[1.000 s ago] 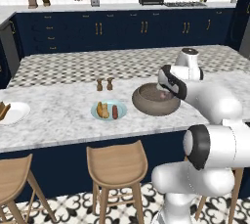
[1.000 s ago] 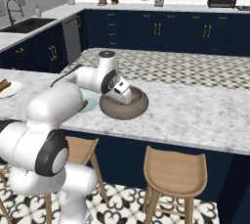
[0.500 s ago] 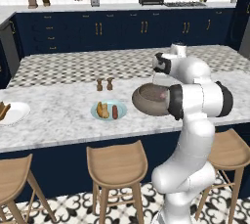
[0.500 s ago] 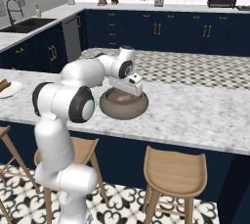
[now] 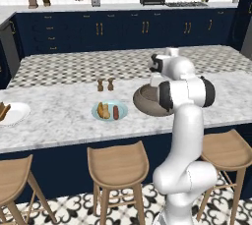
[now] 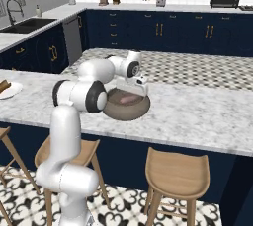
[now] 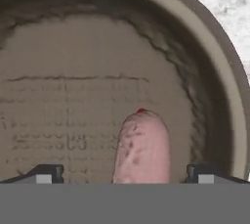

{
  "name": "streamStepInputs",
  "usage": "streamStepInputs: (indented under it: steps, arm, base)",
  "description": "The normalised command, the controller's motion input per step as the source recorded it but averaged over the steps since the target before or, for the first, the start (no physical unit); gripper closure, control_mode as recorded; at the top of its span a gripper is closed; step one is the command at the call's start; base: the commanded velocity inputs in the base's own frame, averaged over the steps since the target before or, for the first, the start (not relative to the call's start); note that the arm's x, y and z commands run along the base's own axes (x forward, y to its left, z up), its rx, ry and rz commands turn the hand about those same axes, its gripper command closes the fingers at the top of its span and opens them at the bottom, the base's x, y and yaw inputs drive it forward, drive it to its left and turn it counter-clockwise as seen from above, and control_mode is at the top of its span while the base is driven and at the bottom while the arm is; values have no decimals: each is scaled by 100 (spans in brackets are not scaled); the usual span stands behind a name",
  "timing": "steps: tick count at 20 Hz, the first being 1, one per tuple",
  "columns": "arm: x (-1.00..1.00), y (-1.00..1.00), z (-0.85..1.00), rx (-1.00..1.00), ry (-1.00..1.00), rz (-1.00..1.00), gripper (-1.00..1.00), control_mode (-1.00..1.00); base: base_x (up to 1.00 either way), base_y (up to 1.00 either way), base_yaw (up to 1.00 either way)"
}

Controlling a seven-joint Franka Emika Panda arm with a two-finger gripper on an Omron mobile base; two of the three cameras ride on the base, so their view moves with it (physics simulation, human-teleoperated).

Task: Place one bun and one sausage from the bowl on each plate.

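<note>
Seen through the hand view, my gripper [image 7: 124, 173] hangs open inside the grey-brown bowl [image 7: 222, 86], its fingertips [image 7: 46, 173] spread wide on either side of a pinkish sausage [image 7: 142, 147] lying on the bowl's floor. From the right base view the gripper [image 6: 142, 89] points down over the bowl [image 6: 126, 111], the sausage [image 6: 129, 99] under it. Left of the bowl [image 5: 142, 102], the blue-green plate [image 5: 109, 117] carries one bun [image 5: 103, 110] and one sausage [image 5: 116, 113]. Far left, the white plate [image 5: 15, 116] holds some food [image 5: 4, 110] that is too small to name.
Two small brown shakers [image 5: 106, 85] stand behind the blue-green plate. The marble island's front edge runs just below the plates, with wooden stools [image 5: 118, 162] under it. Bare counter lies to the right of the bowl [image 6: 197, 111].
The arm has swung from a low folded pose to an upright one. The hand has shifted a little across the bowl while staying over it. The jaws stayed open.
</note>
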Motion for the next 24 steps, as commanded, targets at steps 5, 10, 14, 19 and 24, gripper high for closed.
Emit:
streamStepInputs:
  steps: [5, 10, 14, 19, 24]
  arm:
    - [-68, 0, -33, 0, -2, 0, -100, -100]
    - [-16, 24, -7, 0, -9, 4, -100, -100]
    - [0, 34, -12, 0, -3, 2, 100, -100]
    - [-8, 5, 6, 0, -5, 0, 100, -100]
    - [-57, 54, 85, -21, -40, 10, 100, -100]
  base:
    - [0, 0, 0]
    - [0, 0, 0]
    - [0, 0, 0]
    - [0, 0, 0]
    - [0, 0, 0]
